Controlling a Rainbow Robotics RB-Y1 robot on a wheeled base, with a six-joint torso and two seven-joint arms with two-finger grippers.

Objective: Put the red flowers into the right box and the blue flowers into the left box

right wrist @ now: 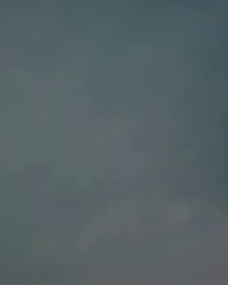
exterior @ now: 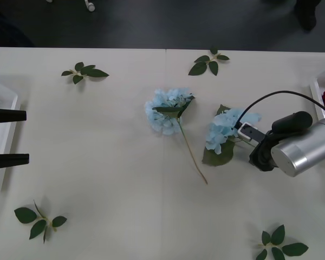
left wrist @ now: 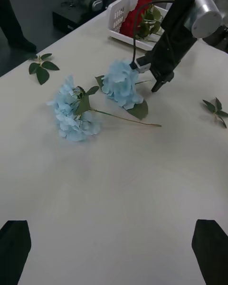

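our right pincer is down at a blue flower, grip unclear; left pincer waits wide over the bench.

Cream table bears two blue flowers, scattered leaf sprigs.

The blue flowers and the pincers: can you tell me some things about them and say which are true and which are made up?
1. Two blue flowers lie on the table. True.
2. The right pincer is at the blue flower nearer the right box. True.
3. Red flowers lie in the left box. False: they are in the right box.
4. The left pincer holds a blue flower. False: it is open, holding nothing.
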